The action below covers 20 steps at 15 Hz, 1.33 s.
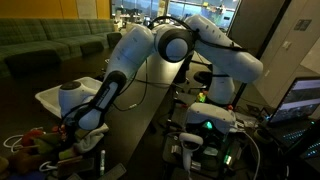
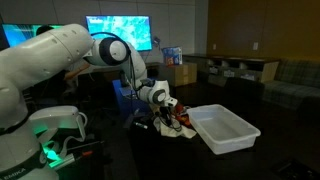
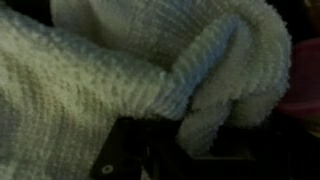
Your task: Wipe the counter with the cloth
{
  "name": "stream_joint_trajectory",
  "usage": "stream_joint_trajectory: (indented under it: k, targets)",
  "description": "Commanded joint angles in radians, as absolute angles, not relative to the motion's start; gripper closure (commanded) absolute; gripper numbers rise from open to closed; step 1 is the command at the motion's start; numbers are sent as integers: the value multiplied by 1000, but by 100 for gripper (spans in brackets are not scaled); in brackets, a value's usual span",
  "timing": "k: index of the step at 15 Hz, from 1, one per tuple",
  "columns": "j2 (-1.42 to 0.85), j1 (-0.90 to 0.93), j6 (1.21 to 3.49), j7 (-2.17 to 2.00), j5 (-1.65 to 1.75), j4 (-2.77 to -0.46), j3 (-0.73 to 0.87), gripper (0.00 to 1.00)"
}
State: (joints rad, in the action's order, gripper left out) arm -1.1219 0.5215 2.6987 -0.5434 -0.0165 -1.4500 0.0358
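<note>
Counter (image 2: 200,162): a long, dark, slightly glossy top that takes up the lower part of both exterior views; also seen at (image 1: 140,140).
Arm (image 1: 165,45): white, bent at the elbow and reaching down to the counter. In an exterior view (image 2: 60,55) it comes in from the near side, with the wrist low over the clutter.
Tub (image 2: 225,143): white, rigid and rectangular, standing upright on the counter just beside the wrist; also seen at (image 1: 52,100). It is empty.
Cloth (image 3: 90,80): off-white with a knitted texture, bunched in thick folds that fill nearly the whole wrist view. It sits at the gripper's end, down at the counter near the tub. It can be made out in the exterior views.
Gripper (image 2: 164,113): jaws fully closed, with a gathered fold of the cloth pinched at the dark fingers (image 3: 130,155).
Toys (image 2: 182,123): small, colourful items, red among them, lying on the counter between gripper and tub; also seen at (image 1: 30,148).
</note>
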Motion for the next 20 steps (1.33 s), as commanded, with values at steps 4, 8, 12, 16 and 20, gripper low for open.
stream_joint_trajectory:
  k: [4,8,12,16,20]
  targets:
    - [-1026,538,2717,-501,53,-1547,111,100]
    - [-881,491,2706,-396,70,-1689,80,100]
    - [-683,424,2659,-270,77,-1847,30,100]
    - [-537,381,2592,-240,111,-1898,43,99]
    - [-485,287,2520,-180,126,-1813,32,99]
